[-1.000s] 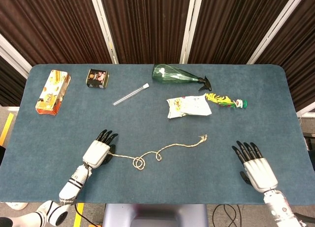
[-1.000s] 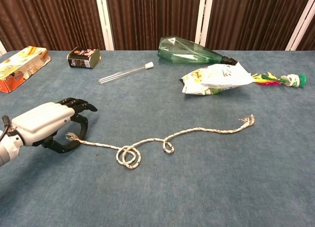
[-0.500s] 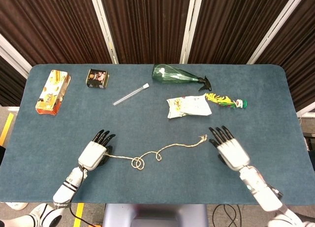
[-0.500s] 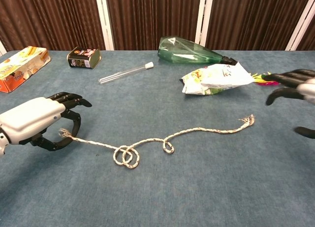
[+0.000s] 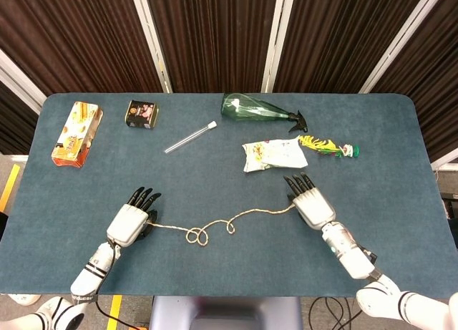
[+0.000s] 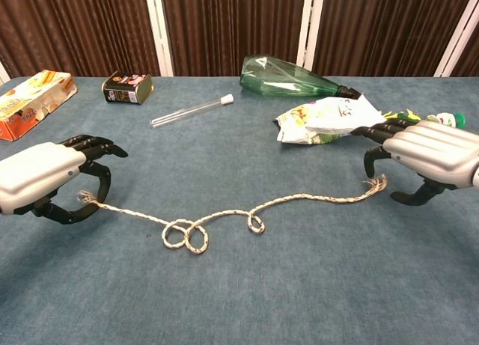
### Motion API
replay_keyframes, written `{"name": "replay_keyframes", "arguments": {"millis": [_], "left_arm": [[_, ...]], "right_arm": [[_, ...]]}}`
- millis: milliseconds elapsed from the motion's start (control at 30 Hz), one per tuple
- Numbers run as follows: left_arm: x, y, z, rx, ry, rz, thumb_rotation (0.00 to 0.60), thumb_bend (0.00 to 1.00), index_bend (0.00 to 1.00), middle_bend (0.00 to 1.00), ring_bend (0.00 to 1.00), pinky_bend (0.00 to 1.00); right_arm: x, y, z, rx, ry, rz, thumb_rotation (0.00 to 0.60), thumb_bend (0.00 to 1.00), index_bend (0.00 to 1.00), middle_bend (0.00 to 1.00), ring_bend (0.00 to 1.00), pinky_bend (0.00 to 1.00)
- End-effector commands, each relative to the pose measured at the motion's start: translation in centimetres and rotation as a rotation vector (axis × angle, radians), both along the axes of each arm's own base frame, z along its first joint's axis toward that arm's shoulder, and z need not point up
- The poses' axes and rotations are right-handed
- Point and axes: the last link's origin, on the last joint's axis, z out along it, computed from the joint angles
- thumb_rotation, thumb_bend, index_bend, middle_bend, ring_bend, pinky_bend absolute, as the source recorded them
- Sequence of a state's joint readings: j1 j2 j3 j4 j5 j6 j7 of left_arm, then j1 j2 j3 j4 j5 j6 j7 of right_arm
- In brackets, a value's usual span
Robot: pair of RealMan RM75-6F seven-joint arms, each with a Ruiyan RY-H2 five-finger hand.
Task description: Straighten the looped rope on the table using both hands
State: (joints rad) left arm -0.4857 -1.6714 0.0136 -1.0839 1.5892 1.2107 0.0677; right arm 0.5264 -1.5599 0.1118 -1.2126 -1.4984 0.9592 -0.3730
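On the blue surface [image 5: 215,172] I see, far side, a green bottle [image 5: 254,109] and snack bag [image 5: 272,155]. Near centre, the looped rope [image 6: 224,214]: my left hand [image 6: 45,182] pinches its left end; my right hand [image 6: 426,162], fingers spread, hovers over the frayed right end.

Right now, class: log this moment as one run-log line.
left hand: pinches rope end | right hand: open above frayed end, no grip | rope: three loops mid-length

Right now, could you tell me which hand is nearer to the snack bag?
Right. The right hand sits at the rope's frayed end, just in front of the snack bag. The left hand holds the rope's other end, far across the table.
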Motion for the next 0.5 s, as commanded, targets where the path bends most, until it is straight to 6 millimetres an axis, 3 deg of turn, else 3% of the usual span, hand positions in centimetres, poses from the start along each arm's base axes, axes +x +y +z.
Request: {"name": "replay_keyframes", "arguments": {"millis": [33,500], "left_arm": [[0.0,0.0,0.0,-0.001,0.001,-0.002,0.6,0.42,0.59,0.11,0.0,0.07],[0.0,0.2,0.0,-0.001,0.002,0.004,0.6,0.42,0.59,0.11,0.0,0.07]], "right_arm": [[0.0,-0.4,-0.4,-0.007,-0.009,-0.007,0.6,0.41,0.52,0.0,0.0,0.0],[-0.3,-1.7,-1.8,-0.025,-0.024,-0.054,0.6,0.41,0.57,0.0,0.0,0.0]]}}
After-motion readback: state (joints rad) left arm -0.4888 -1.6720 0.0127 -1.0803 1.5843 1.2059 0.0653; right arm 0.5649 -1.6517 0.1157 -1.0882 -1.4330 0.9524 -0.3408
